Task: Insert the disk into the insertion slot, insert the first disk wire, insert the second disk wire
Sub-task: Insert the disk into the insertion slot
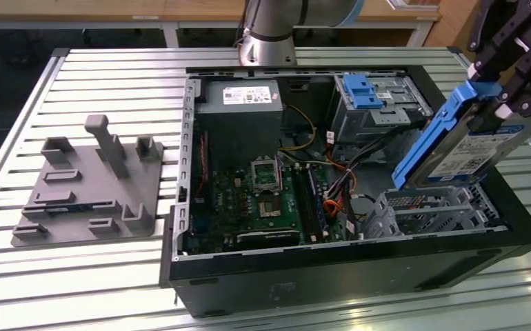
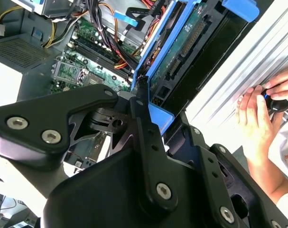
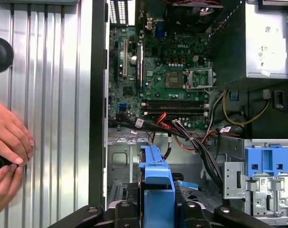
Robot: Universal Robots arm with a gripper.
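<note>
My gripper point(image 1: 503, 88) is shut on the disk point(image 1: 458, 152), a silver drive with a white label in a bright blue carrier. I hold it tilted on edge over the open computer case, just above the insertion slot point(image 1: 427, 210), a perforated silver cage in the case's corner at the exterior view's right. The disk's lower end hangs close over the cage rim, apart from it. In the second wrist view the disk point(image 2: 181, 45) shows its green circuit side between the black fingers point(image 2: 146, 123). The first wrist view shows the blue carrier point(image 3: 157, 175) over the slot point(image 3: 122, 161).
A taller grey bay with a blue latch point(image 1: 362, 89) stands behind the slot. Loose black and orange wires point(image 3: 181, 135) cross beside the cage, next to the motherboard point(image 1: 265, 200). A grey fixture plate point(image 1: 86, 183) lies on the slatted table. A person's hands point(image 3: 6, 147) rest beside the case.
</note>
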